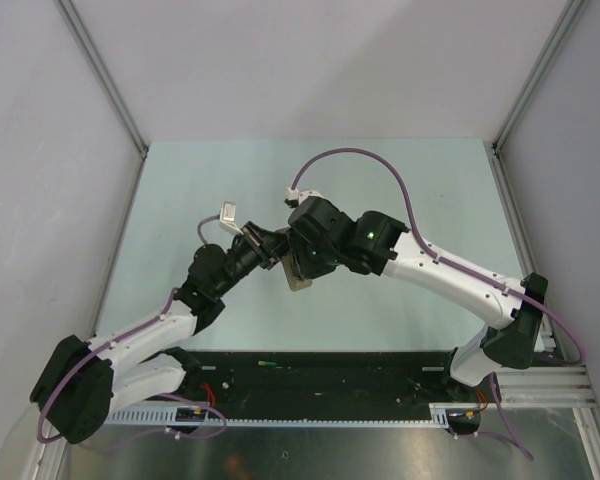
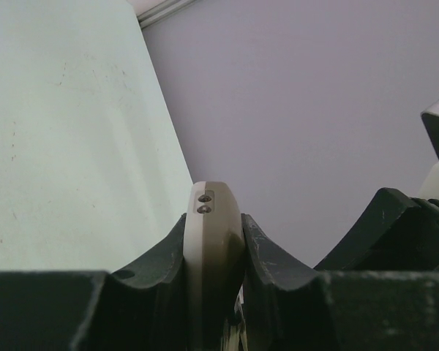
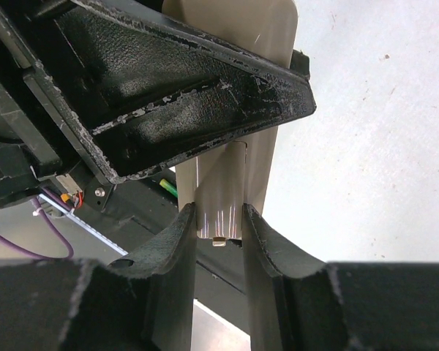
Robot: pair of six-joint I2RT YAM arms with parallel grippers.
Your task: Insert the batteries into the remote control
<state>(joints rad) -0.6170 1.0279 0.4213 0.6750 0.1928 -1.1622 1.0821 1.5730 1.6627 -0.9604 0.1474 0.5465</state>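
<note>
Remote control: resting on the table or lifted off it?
Lifted. The left end effector and right end effector both clamp the remote control above the table.

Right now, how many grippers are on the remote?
2. The left gripper is clamped across the body of the remote control. The right gripper is closed on one end of it, just past the left one. No other gripper is in view.

The remote control (image 2: pixel 214 252) sits above mid-bench (image 1: pixel 400 190). The left pincer (image 2: pixel 214 219) clamps it from the left. The right pincer (image 3: pixel 219 219) on the right straddles the cover piece (image 3: pixel 219 197) on its back.
</note>
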